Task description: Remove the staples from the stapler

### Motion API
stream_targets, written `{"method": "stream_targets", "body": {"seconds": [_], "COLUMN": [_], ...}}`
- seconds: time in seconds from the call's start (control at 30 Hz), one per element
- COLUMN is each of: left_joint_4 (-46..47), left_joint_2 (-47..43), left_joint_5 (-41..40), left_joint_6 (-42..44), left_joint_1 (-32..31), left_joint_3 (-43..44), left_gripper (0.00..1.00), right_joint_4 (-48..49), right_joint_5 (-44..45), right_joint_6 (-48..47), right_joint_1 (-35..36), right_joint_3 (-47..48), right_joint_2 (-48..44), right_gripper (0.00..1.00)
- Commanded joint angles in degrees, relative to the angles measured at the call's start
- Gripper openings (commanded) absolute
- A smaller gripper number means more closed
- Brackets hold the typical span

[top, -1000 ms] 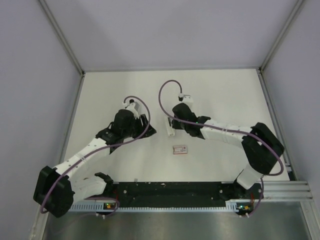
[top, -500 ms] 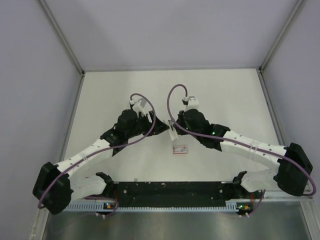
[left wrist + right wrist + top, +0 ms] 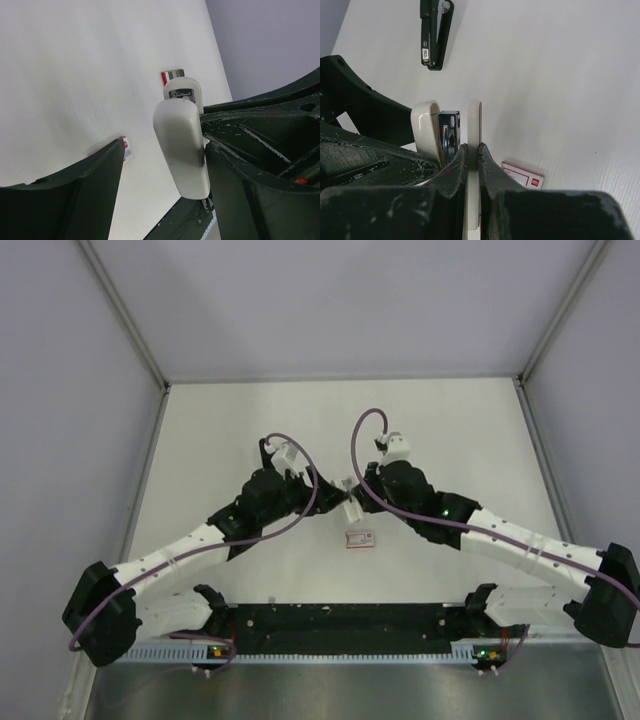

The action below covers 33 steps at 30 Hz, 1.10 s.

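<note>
A white stapler (image 3: 349, 506) sits between both grippers at the table's middle. In the right wrist view my right gripper (image 3: 472, 150) is shut on its thin white base plate (image 3: 475, 125), with the chrome magazine (image 3: 449, 136) and white cover (image 3: 426, 131) opened away to the left. In the left wrist view my left gripper (image 3: 165, 150) is open around the white cover (image 3: 181, 145). The cover lies against the right finger (image 3: 250, 185), and the left finger (image 3: 80, 195) stands well apart. No staple strip shows.
A small red-and-white box (image 3: 359, 537) lies on the white table just in front of the grippers, also in the right wrist view (image 3: 522, 175). A black stapler (image 3: 434, 34) lies farther off. Grey walls enclose the table on three sides.
My left arm has closed in on my right one, which has moved slightly right. My left gripper has moved right, up to the white stapler held by my right gripper. The box has not moved.
</note>
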Motion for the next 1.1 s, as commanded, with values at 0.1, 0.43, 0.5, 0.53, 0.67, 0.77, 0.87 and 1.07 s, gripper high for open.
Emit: {"method": "stream_targets", "body": {"seconds": [0.1,0.43,0.5,0.53,0.67,0.77,0.87,1.07], "left_joint_4": [6.41,11.24,11.77,11.86,12.39,12.56,13.35,15.11], "left_joint_2": [-3.56,-2.86,-2.77,-2.77,-3.38,-3.74,-3.83,-4.00], "left_joint_5": [-8.53,-12.57,-12.66,-12.66,-13.28,-13.54,-13.19,-9.77], "left_joint_6": [-0.45,-0.88,-1.06,-1.23,-1.50,-1.59,-1.50,0.43], "left_joint_1": [-3.17,-5.37,-5.55,-5.64,-5.73,-5.73,-5.81,-5.81], "left_joint_3": [-1.51,-2.83,-2.91,-2.91,-3.53,-3.97,-4.06,-3.80], "left_gripper": [0.70,0.61,0.58,0.56,0.45,0.34,0.21,0.00], "right_joint_4": [0.16,0.51,0.51,0.51,0.77,0.95,1.21,0.25], "right_joint_5": [0.13,-0.31,0.21,0.56,0.74,0.66,-0.13,-2.51], "right_joint_6": [0.94,3.05,3.31,3.40,4.01,4.63,4.81,3.75], "right_joint_1": [1.48,2.19,2.19,2.19,2.19,2.19,2.19,2.28], "right_joint_3": [0.57,0.57,0.57,0.39,0.04,-0.40,-0.75,-1.62], "right_joint_2": [-3.72,-3.46,-3.72,-3.81,-3.90,-4.08,-4.25,-5.74], "right_gripper": [0.00,0.00,0.00,0.00,0.00,0.00,0.00,0.18]}}
